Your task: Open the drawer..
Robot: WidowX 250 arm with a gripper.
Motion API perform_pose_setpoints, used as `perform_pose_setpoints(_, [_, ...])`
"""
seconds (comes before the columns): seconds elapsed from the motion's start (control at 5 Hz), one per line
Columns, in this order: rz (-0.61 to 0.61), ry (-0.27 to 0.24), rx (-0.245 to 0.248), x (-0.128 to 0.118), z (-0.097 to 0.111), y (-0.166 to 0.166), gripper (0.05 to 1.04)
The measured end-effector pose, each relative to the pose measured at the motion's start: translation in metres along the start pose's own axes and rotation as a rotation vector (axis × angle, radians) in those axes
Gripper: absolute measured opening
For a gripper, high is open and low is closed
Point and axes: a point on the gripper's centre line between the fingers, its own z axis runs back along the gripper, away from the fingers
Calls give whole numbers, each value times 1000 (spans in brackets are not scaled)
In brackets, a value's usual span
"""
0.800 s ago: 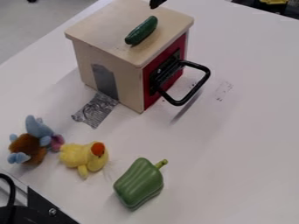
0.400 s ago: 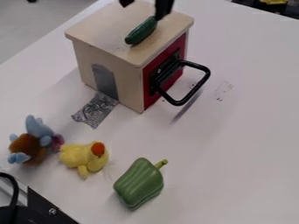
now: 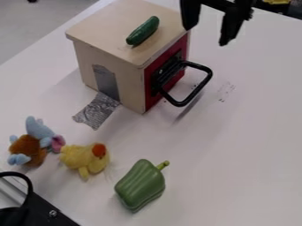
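you are swinging the gripper (image 3: pixel 205 35), its fingers spread, from over the box (image 3: pixel 106 26) to around half past twelve of the handle (image 3: pixel 199 88), likely nearing a pull on the closed drawer (image 3: pixel 151 70) facing four o'clock.

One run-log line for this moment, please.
pincer: open, clear of handle | drawer: shut | cucumber: on box | green pepper: on table

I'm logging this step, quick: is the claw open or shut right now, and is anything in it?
Claw: open, its two fingers well apart, holding nothing.
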Motion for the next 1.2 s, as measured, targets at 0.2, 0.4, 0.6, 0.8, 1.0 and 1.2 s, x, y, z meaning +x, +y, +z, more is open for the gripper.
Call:
perform_pose_setpoints(0.2, [-25,20,25,8,-20,-11,999])
perform_pose_setpoints(0.4, [-13,77,88,14,-59,-6,999])
perform_pose_setpoints(0.6, [1,115,157,15,-82,2,999])
perform_pose_setpoints(0.8, [-10,182,171,9,-102,4,999])
perform_pose_setpoints(1.0, [-17,227,147,4,-118,3,972])
perform_pose_setpoints(1.2, [-2,250,106,1,-125,0,706])
